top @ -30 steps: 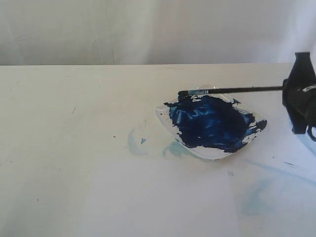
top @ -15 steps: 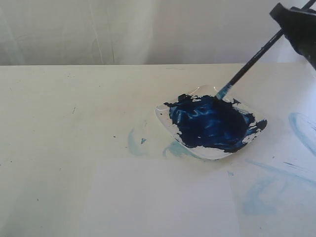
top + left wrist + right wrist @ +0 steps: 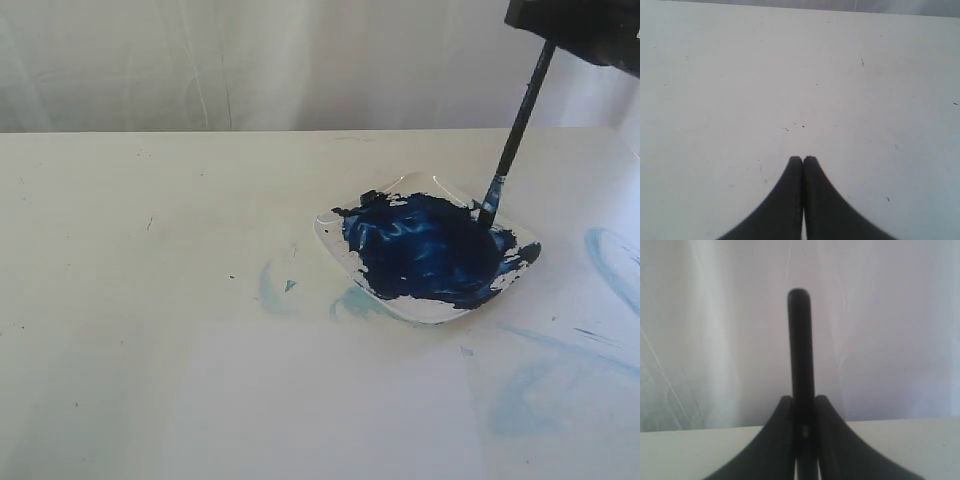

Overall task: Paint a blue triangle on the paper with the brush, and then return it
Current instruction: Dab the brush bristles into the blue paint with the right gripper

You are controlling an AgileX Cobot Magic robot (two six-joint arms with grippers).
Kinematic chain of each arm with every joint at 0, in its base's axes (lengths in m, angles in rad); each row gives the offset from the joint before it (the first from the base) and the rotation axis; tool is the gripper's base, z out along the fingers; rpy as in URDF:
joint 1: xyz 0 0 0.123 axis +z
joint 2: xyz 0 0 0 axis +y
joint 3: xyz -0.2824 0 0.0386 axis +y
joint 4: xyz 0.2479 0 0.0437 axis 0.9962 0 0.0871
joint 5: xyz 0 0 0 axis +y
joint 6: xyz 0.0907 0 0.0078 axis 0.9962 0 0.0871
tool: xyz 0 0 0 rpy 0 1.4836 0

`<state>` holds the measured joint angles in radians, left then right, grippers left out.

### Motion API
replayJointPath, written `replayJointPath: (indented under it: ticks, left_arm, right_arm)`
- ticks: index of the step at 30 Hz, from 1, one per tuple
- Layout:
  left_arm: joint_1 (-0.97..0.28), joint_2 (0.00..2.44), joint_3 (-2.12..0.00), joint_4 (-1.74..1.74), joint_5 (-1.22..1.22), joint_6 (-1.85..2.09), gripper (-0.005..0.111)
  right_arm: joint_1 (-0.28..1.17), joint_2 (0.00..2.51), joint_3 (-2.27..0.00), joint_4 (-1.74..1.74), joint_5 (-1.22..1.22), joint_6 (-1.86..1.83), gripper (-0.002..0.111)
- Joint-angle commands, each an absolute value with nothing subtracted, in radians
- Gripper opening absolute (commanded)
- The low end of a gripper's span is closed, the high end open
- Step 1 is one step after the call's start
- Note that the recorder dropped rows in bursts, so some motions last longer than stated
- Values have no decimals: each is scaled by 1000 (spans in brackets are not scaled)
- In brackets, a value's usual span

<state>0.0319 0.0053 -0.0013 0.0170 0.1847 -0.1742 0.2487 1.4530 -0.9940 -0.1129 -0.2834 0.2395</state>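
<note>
Right wrist view: right gripper (image 3: 801,400) clamps the brush (image 3: 799,340), tip out of view. Left gripper (image 3: 802,159) closed, empty.

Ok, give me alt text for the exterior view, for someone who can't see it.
A black paintbrush, held nearly upright by the right arm's fingers, has its tip above dark blue paint in a clear dish on a cream table. Blank white paper lies nearer the camera.

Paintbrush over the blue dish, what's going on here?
The right end effector grips the brush nearly upright, its tip above the dark blue paint in the clear dish. The paper in front has nothing painted on it yet. The left end effector is shut, empty, over the table.
</note>
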Motion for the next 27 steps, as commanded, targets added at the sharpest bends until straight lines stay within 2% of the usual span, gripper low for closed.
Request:
replayJointPath:
  ticks: [1, 14, 27]
  left_arm:
    - [23, 0, 0, 17, 180, -181, 0]
    - [23, 0, 0, 17, 180, -181, 0]
    - [23, 0, 0, 17, 180, -181, 0]
  right_arm:
    - [248, 1512, -999, -138, -388, 241, 0]
    - [248, 1674, -999, -138, -461, 277, 0]
    - [248, 1688, -999, -138, -500, 292, 0]
